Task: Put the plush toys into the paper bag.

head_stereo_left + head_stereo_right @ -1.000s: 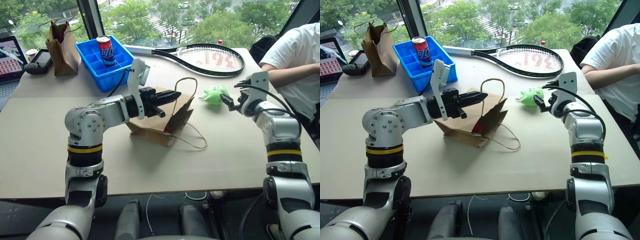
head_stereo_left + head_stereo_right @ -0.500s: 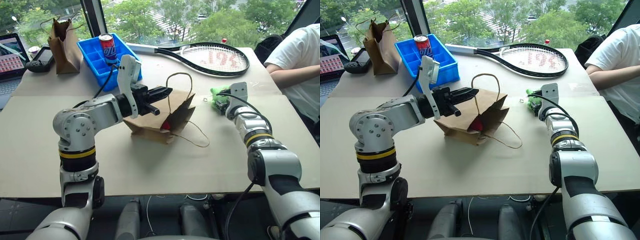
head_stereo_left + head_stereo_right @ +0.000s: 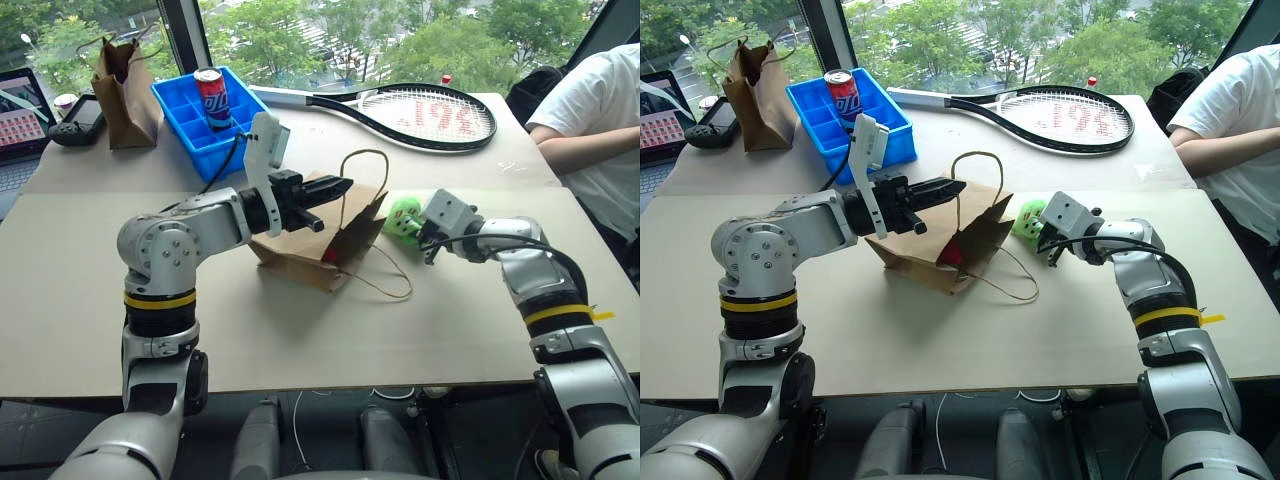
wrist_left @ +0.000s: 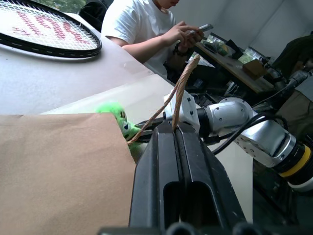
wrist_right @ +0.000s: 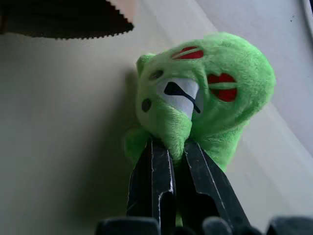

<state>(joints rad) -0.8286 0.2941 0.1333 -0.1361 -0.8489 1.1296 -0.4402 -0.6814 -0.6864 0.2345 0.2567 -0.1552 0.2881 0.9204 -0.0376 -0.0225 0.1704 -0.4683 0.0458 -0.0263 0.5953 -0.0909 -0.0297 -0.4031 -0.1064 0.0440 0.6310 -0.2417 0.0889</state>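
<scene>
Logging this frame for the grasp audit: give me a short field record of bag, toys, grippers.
bag: paper bag lying on the table, mouth toward the green toy
bag handle: one twine loop pinched in the left gripper, held up
red toy: red toy showing inside the bag mouth
green toy: green toy pinched in the right gripper, beside the bag mouth, not yet inside
left gripper: shut on the handle
right gripper: shut on the green toy
</scene>
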